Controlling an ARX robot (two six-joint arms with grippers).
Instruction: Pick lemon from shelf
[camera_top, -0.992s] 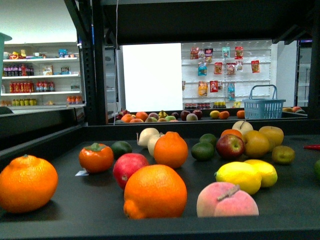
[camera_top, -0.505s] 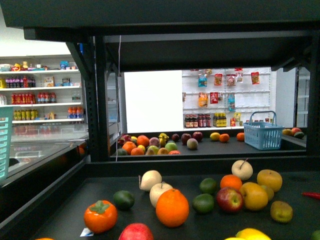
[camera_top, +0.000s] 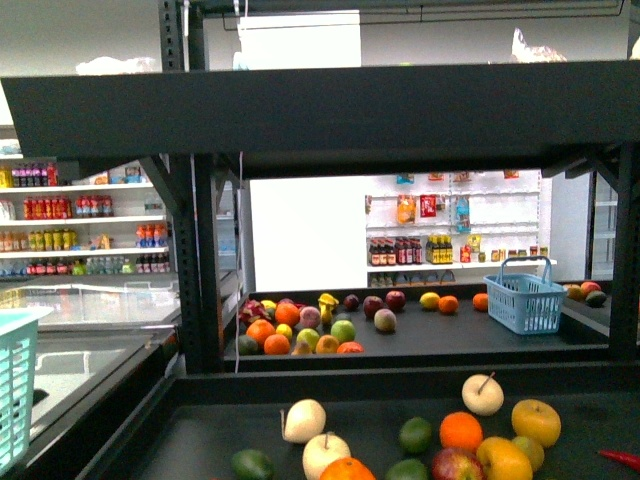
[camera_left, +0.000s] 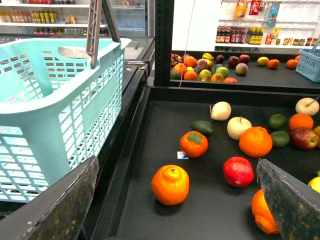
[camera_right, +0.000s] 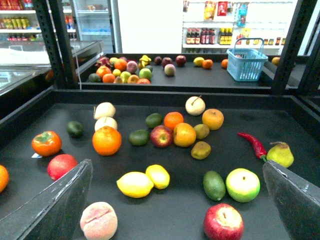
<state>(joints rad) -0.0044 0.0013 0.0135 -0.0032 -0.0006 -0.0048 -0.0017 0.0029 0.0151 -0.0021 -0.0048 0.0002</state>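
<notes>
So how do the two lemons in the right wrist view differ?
The big lemon is clearly larger than the small lemon. The big lemon lies closer to the peach, and the small lemon lies closer to the dark green fruit. Both are bright yellow, smooth, and lie side by side on the shelf.

A red chilli (camera_right: 251, 143) lies just beside a yellow pear (camera_right: 280, 154), near a green apple (camera_right: 242, 184).

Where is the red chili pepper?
In the right wrist view the chili pepper lies on the shelf beside the pear; front view puts it far right.
</notes>
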